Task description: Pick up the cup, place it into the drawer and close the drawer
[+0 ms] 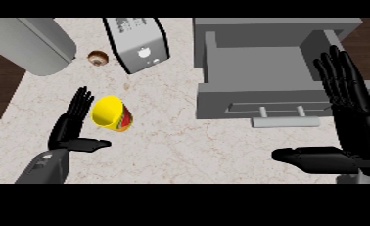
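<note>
A yellow cup (111, 113) with a red and green band stands on the marble counter at the left of the head view. My left hand (71, 125) is open just left of it, fingers straight and thumb out below the cup, with a small gap to it. The grey drawer (256, 103) stands pulled open at the upper right, its inside bare, with a bar handle (285, 121) on its front. My right hand (345, 102) is open at the right edge, fingers up beside the drawer's right wall, thumb pointing left.
A toaster (137, 43) stands at the back centre. A small brown round object (98, 57) lies left of it. A large grey cylinder (33, 44) fills the back left corner. The counter's left edge shows at the far left of the view.
</note>
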